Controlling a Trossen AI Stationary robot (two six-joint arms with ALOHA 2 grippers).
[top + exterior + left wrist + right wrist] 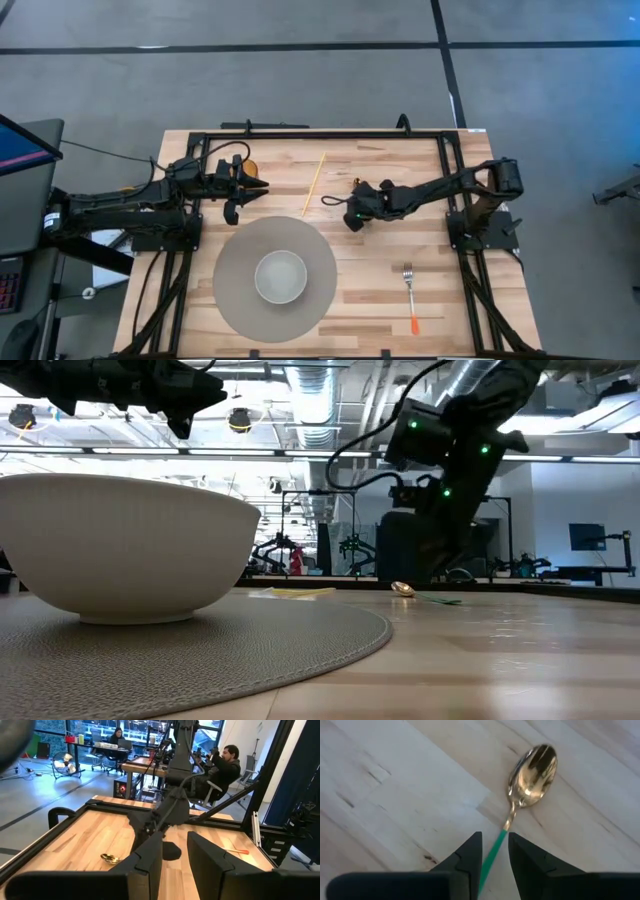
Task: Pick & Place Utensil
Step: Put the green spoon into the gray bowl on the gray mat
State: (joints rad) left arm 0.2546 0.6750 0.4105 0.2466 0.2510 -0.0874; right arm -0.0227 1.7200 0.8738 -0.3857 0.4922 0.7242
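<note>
I have the right gripper (495, 851) low over the middle of the table (420, 160), its fingers straddling the green handle of the gold spoon (530, 772) with a narrow gap either side, so not yet clamped; the spoon lies flat on the bare wood, bowl pointing away from the wrist; I judge this the grasp step of the pick, and the next move calls for closing squarely on the thin handle, then lifting straight up before carrying it toward the white bowl (280, 277) on the round grey mat (235, 300) near the front edge. The left gripper (258, 186) waits raised by the left side, fingers slightly parted and empty; a fork (410, 297) lies near the front right corner and a yellow chopstick (315, 183) toward the back edge, both well apart from the spoon; the path to the mat looks open.
</note>
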